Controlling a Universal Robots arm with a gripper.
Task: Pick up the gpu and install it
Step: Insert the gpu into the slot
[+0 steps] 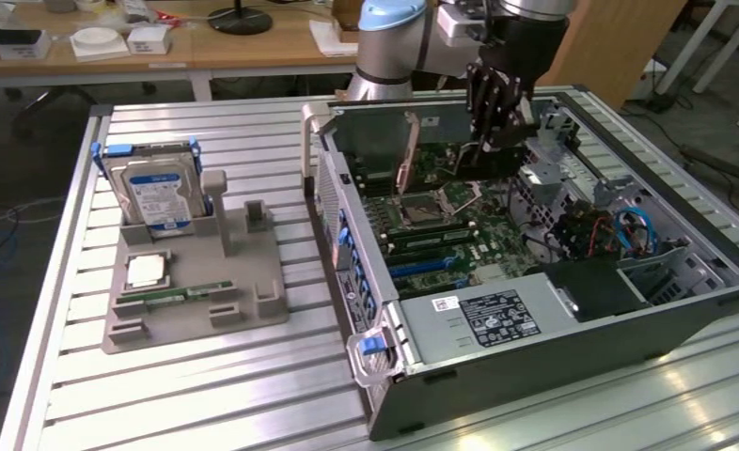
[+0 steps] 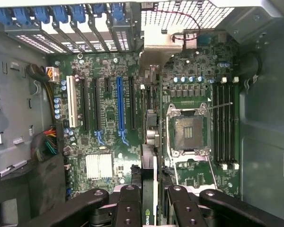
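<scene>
My gripper (image 1: 493, 141) hangs inside the open computer case (image 1: 670, 310), over the far part of the motherboard (image 1: 451, 230). It is shut on the gpu (image 2: 151, 142), which the wrist view shows edge-on as a thin dark card running between the two black fingers (image 2: 130, 203). The card's silver end bracket (image 2: 161, 42) reaches toward the case's rear slot openings. The card stands above the board, between the black and blue expansion slots (image 2: 119, 101) and the bare CPU socket (image 2: 187, 127). I cannot tell whether its edge touches a slot.
A grey fixture tray (image 1: 263, 310) lies on the slatted table at the exterior view's left, carrying a silver blue-labelled hard drive (image 1: 156, 193), a CPU (image 1: 148, 271) and a green memory stick (image 1: 169, 294). Drive bays and cables (image 1: 621, 230) crowd the case's far side.
</scene>
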